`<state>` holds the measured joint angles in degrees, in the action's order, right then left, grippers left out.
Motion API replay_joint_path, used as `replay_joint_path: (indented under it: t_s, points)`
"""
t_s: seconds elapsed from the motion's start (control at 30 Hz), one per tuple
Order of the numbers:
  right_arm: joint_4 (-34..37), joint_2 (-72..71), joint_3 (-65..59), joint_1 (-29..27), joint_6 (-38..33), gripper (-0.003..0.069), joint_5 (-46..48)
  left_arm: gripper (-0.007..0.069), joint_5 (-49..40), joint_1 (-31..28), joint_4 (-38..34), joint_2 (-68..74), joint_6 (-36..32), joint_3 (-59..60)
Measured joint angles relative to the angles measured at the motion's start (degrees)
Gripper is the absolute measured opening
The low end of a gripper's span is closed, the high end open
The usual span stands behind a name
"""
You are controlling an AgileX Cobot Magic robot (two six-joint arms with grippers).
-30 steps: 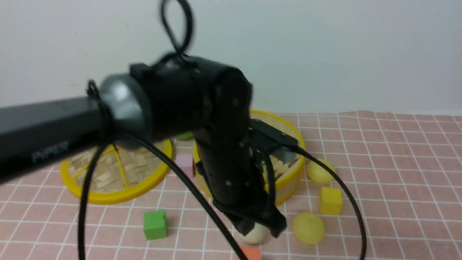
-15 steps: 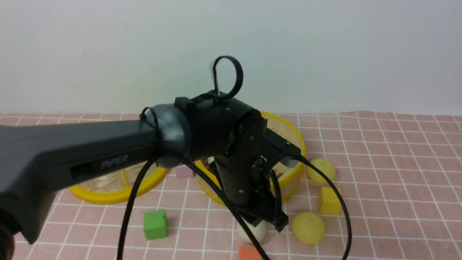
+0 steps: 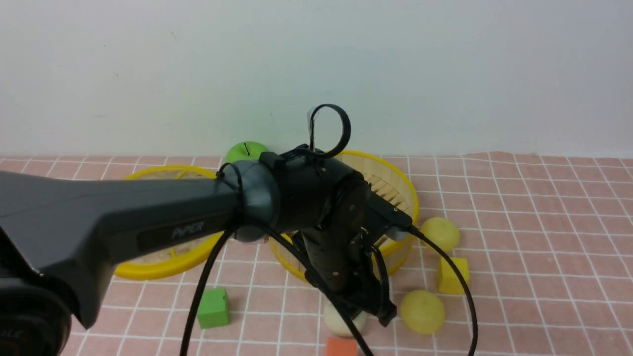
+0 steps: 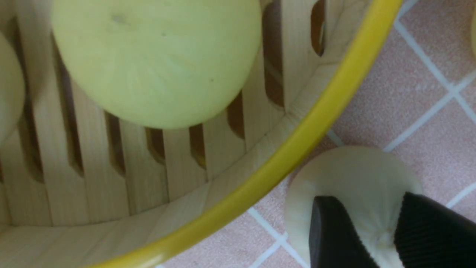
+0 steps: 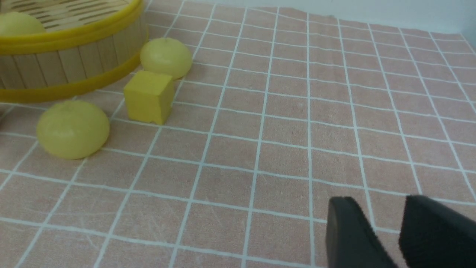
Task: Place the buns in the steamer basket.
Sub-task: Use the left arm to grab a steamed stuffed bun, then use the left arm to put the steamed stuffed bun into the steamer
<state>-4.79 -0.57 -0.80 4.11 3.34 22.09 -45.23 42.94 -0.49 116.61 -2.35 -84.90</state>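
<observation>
Left gripper (image 4: 372,208) closing on off-white bun (image 4: 346,167) beside steamer basket (image 4: 297,137); right gripper (image 5: 377,208) slightly parted

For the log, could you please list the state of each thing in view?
Steamer basket: uncovered, holding a yellow bun.
Lid: off, flat beside it.
Off-white bun: on the cloth, outside.
Two more yellow buns: outside.
Left gripper: fingers on that bun, grip unclear.
Right gripper: fingers slightly apart, empty.
</observation>
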Motion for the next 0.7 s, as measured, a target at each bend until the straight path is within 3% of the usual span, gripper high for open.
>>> replay_joint_path:
  t_s: [0.07, 0.13, 0.2, 0.47, 0.7]
  points:
    - [0.0, 0.0, 0.0, 0.0, 0.0, 0.0242, 0.0, 0.0223, -0.3, 0.0, -0.1, 0.0, 0.0, 0.0]
    - [0.0, 0.0, 0.0, 0.0, 0.0, 0.0242, 0.0, 0.0079, -2.5, 0.0, -0.1, 0.0, 0.1, -0.2]
    - [0.0, 0.0, 0.0, 0.0, 0.0, 0.0242, 0.0, 0.0012, -4.1, 0.0, -0.4, -0.1, 0.1, -0.8]
    - [0.0, 0.0, 0.0, 0.0, 0.0, 0.0242, 0.0, -0.0005, -12.0, 0.0, -3.8, -5.8, -1.8, -7.2]
    - [0.0, 0.0, 0.0, 0.0, 0.0, 0.0242, 0.0, -0.0005, -14.4, -3.4, -0.8, -7.6, -2.9, -17.7]
